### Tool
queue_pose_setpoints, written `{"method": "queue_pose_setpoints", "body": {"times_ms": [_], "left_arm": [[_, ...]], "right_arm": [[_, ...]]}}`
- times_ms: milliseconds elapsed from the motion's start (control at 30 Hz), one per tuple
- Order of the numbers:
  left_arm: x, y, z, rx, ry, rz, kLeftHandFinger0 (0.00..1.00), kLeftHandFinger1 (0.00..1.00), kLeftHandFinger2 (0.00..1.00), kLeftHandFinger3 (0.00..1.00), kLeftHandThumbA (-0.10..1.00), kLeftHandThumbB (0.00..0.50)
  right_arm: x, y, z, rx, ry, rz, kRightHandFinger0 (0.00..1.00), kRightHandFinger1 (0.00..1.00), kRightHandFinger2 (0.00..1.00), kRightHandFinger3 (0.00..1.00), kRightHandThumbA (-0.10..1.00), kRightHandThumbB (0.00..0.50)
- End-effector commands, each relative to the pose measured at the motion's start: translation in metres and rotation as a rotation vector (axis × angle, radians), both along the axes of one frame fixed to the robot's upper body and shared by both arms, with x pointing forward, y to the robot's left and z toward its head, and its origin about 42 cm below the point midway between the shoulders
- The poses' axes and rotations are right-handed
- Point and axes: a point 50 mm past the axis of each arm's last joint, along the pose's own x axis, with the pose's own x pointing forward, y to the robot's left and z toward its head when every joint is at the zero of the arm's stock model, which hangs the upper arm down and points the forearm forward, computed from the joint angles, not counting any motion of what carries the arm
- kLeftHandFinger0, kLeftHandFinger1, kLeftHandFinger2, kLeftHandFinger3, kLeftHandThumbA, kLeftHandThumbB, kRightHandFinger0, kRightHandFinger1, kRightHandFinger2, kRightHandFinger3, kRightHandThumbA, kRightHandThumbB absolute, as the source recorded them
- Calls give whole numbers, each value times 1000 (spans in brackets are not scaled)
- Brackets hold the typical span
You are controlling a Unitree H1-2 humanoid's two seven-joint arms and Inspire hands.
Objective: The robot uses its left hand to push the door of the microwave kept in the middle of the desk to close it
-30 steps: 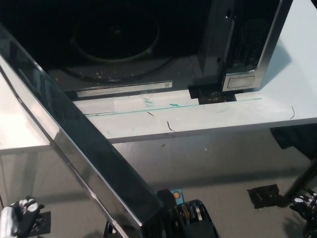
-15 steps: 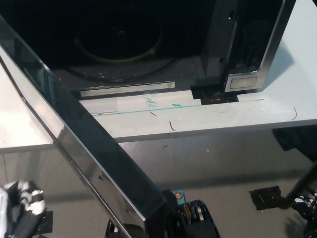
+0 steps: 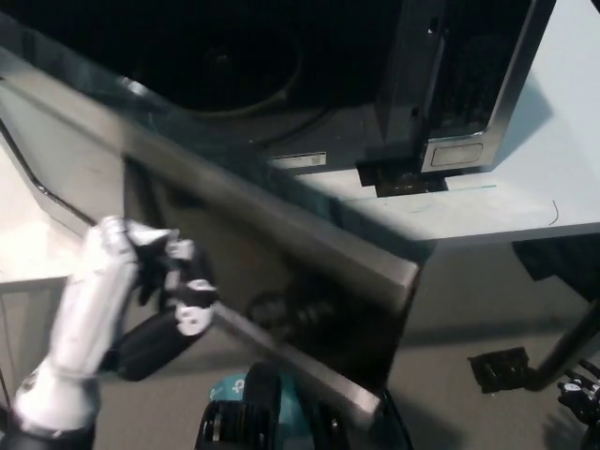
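White and blurred by motion, our left hand (image 3: 173,281) sat at the lower left of the head view with its fingers (image 3: 192,305) curled in and holding nothing, the hand up against the outer face of the microwave door (image 3: 281,272). That door ran from above and to the left of the hand down to its right, a long dark reflective panel standing partly open at a slant, its free edge well to the right of the hand and low in the view. Above and beyond the hand we saw the microwave (image 3: 441,84) itself, its dark cavity open, with the round turntable (image 3: 234,66) faint inside and the control panel further to the right. The microwave stood on the white bench (image 3: 525,202), whose bare surface showed to the right of the hand past the door's far edge, and again as a pale strip just to the hand's left. Our right hand (image 3: 581,398) rested far off to the right at the lower corner, black and mostly cut off by the frame, so we could not tell whether it was open or closed.
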Motion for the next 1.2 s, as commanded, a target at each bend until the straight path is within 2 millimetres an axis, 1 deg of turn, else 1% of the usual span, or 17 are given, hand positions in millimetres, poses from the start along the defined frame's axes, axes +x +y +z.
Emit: {"method": "queue_pose_setpoints", "body": {"times_ms": [0, 133, 167, 267, 333, 367, 433, 500, 567, 600, 633, 667, 767, 833, 900, 967, 1167], "left_arm": [[14, -11, 2, 87, -47, -41, 0, 0, 0, 166, -100, 153], [35, -13, -1, 102, -30, -55, 0, 0, 0, 127, -100, 171], [50, -15, -4, 124, -21, -45, 0, 0, 0, 120, -100, 168], [66, -14, -9, 162, -19, -21, 0, 0, 0, 104, -100, 153], [78, -13, -10, 187, -25, -6, 0, 0, 0, 121, -100, 183], [84, -12, -9, 202, -20, 6, 0, 0, 3, 134, -100, 185], [99, -9, -5, 238, -22, 47, 0, 0, 3, 158, -100, 161], [111, -5, -3, 253, -10, 68, 0, 0, 19, 180, -100, 159], [129, 2, 1, 305, -41, 111, 0, 0, 20, 181, -100, 185], [151, 11, 5, 344, -46, 149, 0, 0, 17, 205, -100, 208], [162, 15, 7, 369, -51, 172, 0, 0, 15, 205, -100, 197], [169, 19, 9, 394, -53, 195, 0, 0, 10, 204, -100, 186], [197, 31, 18, 438, -62, 270, 0, 0, 0, 123, -100, 164], [208, 37, 26, 475, -60, 324, 0, 0, 6, 124, -100, 156], [221, 44, 36, 507, -59, 372, 0, 0, 21, 160, -100, 150], [238, 53, 47, 542, -65, 421, 0, 0, 0, 83, -100, 141], [263, 71, 59, 593, -54, 496, 0, 0, 1, 14, -100, 123]], "right_arm": [[7, -6, 8, -35, -48, 1, 601, 597, 670, 787, -50, 0], [7, -7, 7, -40, -45, 6, 627, 613, 685, 793, -56, 0], [6, -6, 8, -40, -46, 6, 626, 613, 685, 791, -55, 0], [7, -5, 9, -22, -56, 2, 638, 629, 707, 827, -73, 0], [7, -5, 10, -22, -54, -10, 554, 549, 629, 796, -77, 1], [8, -5, 10, -14, -57, -10, 570, 562, 642, 828, -98, 0], [8, -5, 9, -23, -44, -13, 516, 509, 593, 840, -95, 0], [8, -4, 8, -28, -40, -9, 540, 539, 614, 841, -83, 0], [5, -4, 8, -14, -47, -11, 558, 556, 633, 859, -88, 0], [5, -4, 7, -12, -37, -22, 540, 539, 613, 855, -89, 0], [5, -4, 7, -10, -40, -20, 524, 525, 606, 860, -97, 0], [5, -3, 6, -10, -37, -20, 514, 514, 587, 854, -95, 0], [4, -4, 8, -2, -49, -9, 565, 561, 652, 895, -93, 0], [2, -2, 5, 11, -44, -17, 579, 580, 675, 898, -90, 0], [2, -2, 7, 12, -49, -20, 512, 521, 621, 854, -94, 0], [0, -1, 7, 17, -54, -20, 480, 487, 585, 824, -96, 0], [-3, 0, 6, 20, -51, -25, 464, 471, 571, 816, -100, 0]]}}
